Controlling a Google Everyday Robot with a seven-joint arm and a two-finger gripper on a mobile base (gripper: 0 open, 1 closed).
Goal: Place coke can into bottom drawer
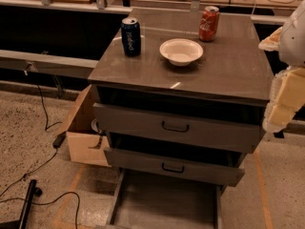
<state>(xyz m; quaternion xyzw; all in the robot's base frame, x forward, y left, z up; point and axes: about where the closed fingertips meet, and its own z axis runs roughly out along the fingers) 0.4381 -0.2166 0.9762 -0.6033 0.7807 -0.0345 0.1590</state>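
The red coke can [208,23] stands upright at the back right of the grey cabinet's top [224,75]. The bottom drawer [164,202] is pulled out at the foot of the cabinet, a long shallow grey tray, and nothing shows in it. My gripper [282,101], pale yellow, hangs at the right edge of the view beside the cabinet's right front corner. It is well away from the can and holds nothing that I can see.
A dark blue can [130,36] and a white bowl [181,51] stand on the cabinet top. The two upper drawers [175,126] are slightly pulled out. A cardboard box [82,140] sits left of the cabinet. Cables [43,113] lie on the floor at left.
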